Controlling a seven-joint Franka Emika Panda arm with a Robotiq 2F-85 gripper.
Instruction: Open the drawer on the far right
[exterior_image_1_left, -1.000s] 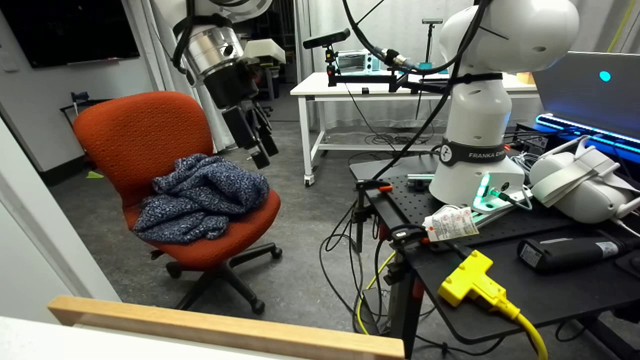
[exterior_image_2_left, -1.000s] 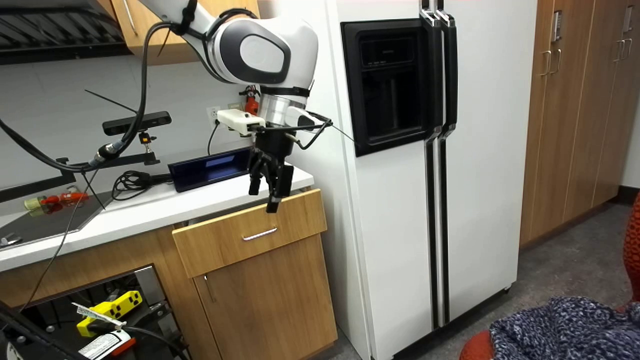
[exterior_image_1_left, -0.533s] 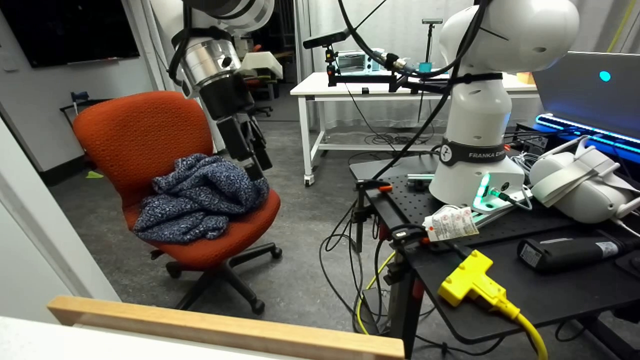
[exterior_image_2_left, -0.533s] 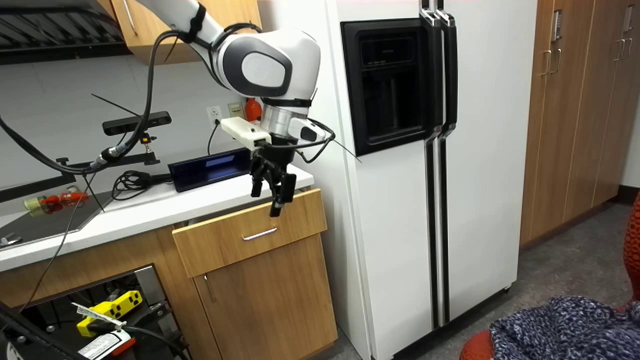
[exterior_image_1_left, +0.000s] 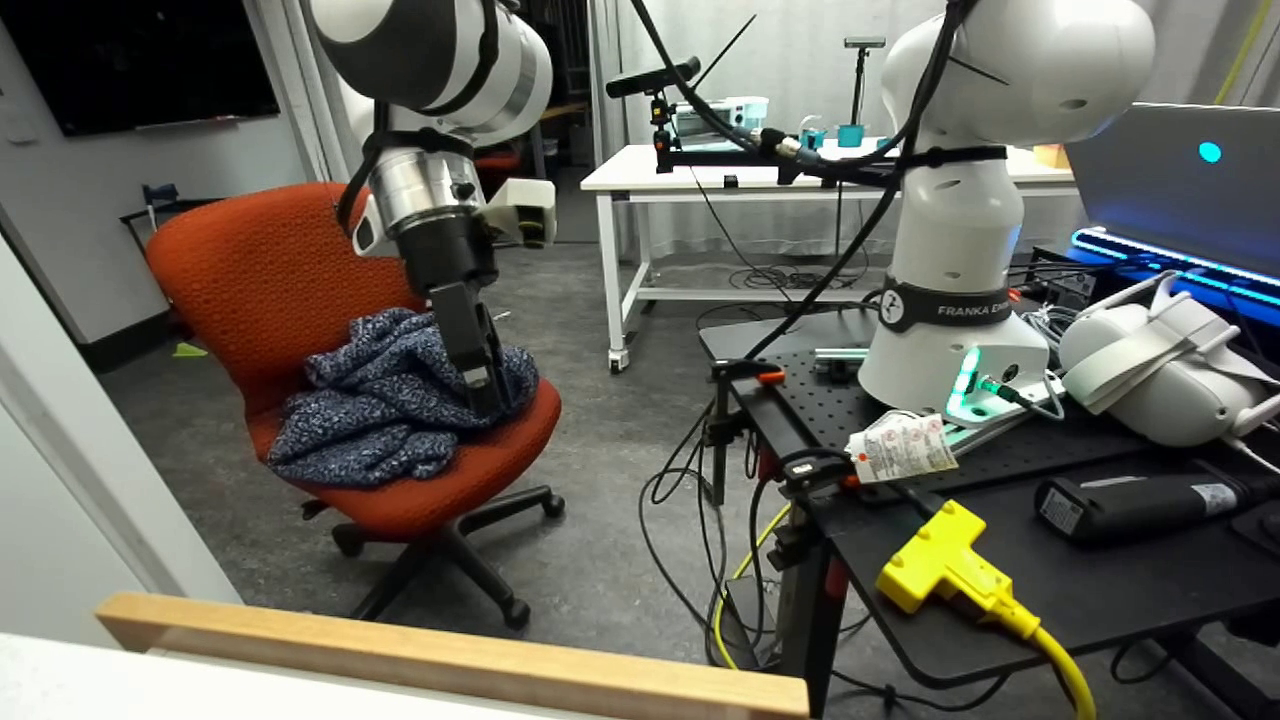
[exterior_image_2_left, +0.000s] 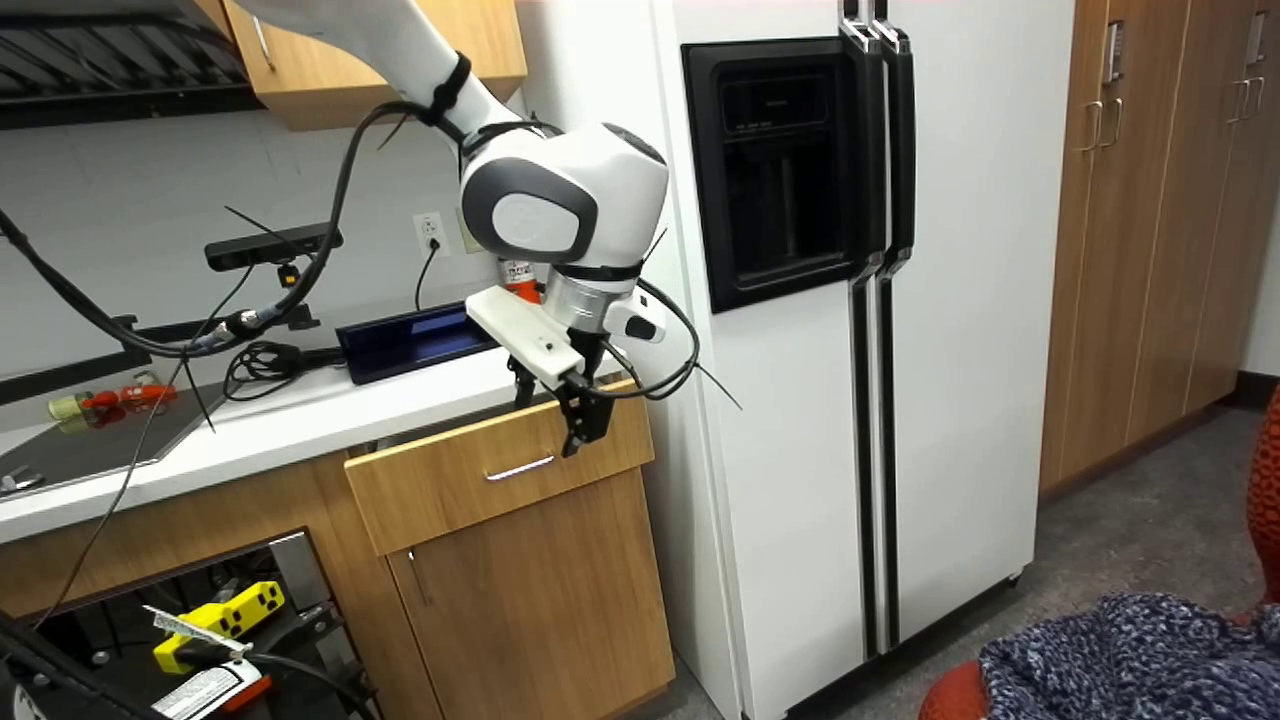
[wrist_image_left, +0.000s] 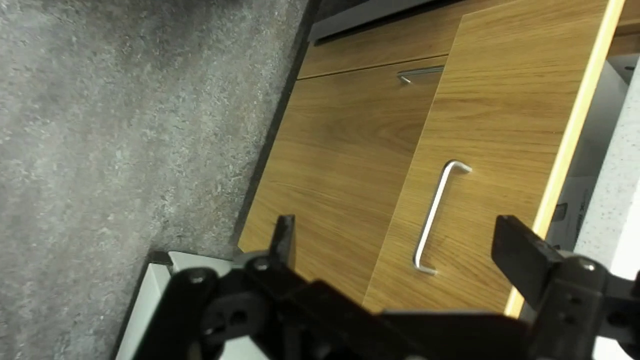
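Drawer (exterior_image_2_left: 440, 490) with a wide, flat, honey-brown wood front and a paler top edge, standing partly slid out (a shadowy gap shows behind its rim) just beside a tall white two-door refrigerator (exterior_image_2_left: 790, 440) and beneath a long white countertop (exterior_image_2_left: 330, 415). A jointed white-and-grey robot arm (exterior_image_2_left: 540, 170) bends down in front of the counter. In an exterior view, an orange upholstered office chair (exterior_image_1_left: 290, 255) on a black wheeled base has a rumpled heap of speckled blue-grey cloth (exterior_image_1_left: 390, 400) on its seat. Smaller, at the arm's end, a black two-fingered gripper (wrist_image_left: 396, 218) is angled downward near the drawer, its fingers spread well apart; in the wrist view, one of them overlaps the drawer's top edge, though whether it touches the wood I cannot tell. Smallest is a slim silver metal bar handle (wrist_image_left: 433, 212), fixed to the drawer front and seen between the two fingers.
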